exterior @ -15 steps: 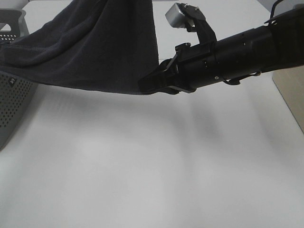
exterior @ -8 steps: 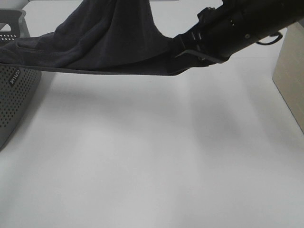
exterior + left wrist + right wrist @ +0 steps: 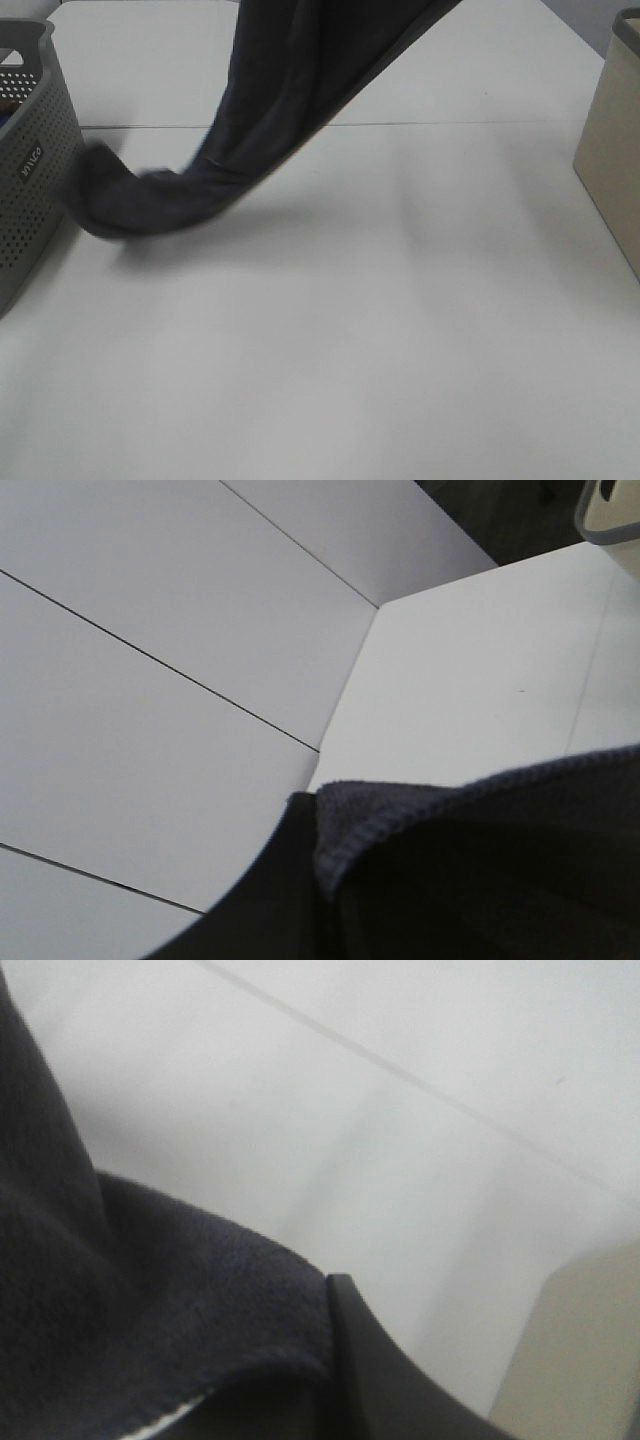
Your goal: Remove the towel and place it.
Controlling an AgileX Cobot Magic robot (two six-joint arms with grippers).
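Dark charcoal terry towel [image 3: 290,100] hanging, lower end in the air above white table [image 3: 420,330] beside grey perforated basket [image 3: 35,170], left gripper [image 3: 262,900] and right gripper [image 3: 375,1370] cloth-covered, we cannot tell their grip.

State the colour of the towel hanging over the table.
Dark charcoal, almost black. The towel shows best in the exterior high view.

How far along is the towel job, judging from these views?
Done: the dark charcoal terry towel looks clear of the grey perforated plastic basket. In hand: it hangs from above the frame, its lower end swinging above the white table. Left: laying it down and letting go.
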